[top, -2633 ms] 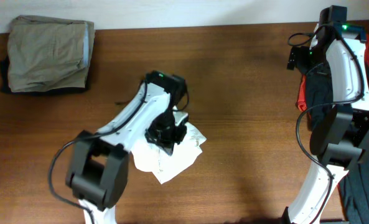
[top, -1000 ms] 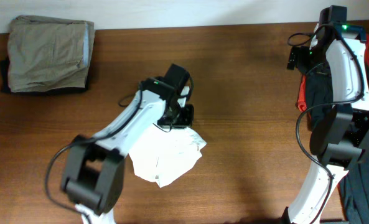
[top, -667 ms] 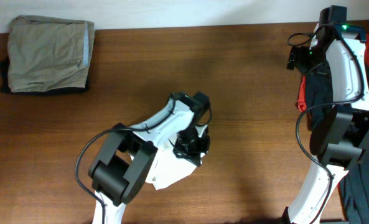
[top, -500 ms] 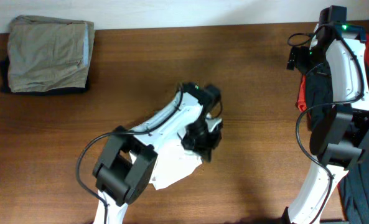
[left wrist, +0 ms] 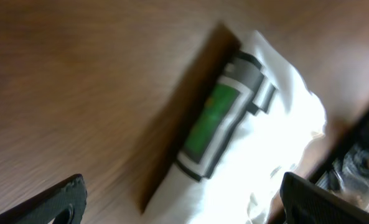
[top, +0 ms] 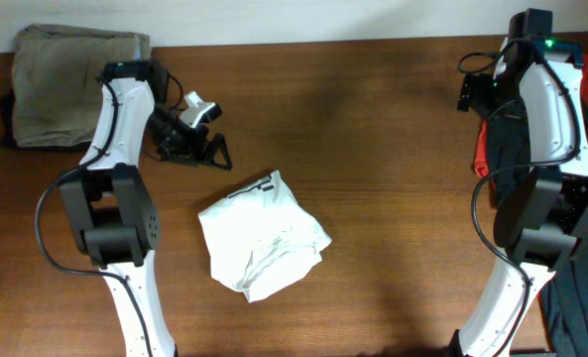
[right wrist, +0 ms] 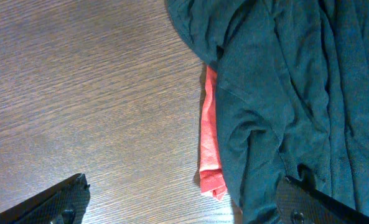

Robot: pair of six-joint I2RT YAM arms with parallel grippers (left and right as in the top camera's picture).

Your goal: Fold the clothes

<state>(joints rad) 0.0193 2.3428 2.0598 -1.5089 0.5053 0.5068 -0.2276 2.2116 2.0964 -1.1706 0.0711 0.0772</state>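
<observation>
A white garment (top: 262, 235) with a green and black print lies in a loose folded bundle on the wooden table (top: 393, 198), near the middle. The left wrist view shows it blurred as a white garment (left wrist: 259, 143). My left gripper (top: 196, 152) hovers up and to the left of it, open and holding nothing. The left gripper (left wrist: 184, 205) shows only its two dark fingertips (left wrist: 66, 199) at the frame's bottom corners. My right gripper (top: 475, 94) stands open at the far right, by a dark teal garment (right wrist: 284, 87) lying over a red one (right wrist: 210, 143). The right gripper (right wrist: 184, 202) is empty.
A folded khaki garment (top: 75, 84) lies on something dark at the table's back left corner, close behind the left arm. The unfolded pile of dark clothes (top: 507, 149) and red cloth (top: 480, 149) lies at the right edge, under the right arm.
My left gripper was shut on the white garment's edge and swept it rightward. It has now opened, let go, and swung away to the upper left. The right arm has not moved.
</observation>
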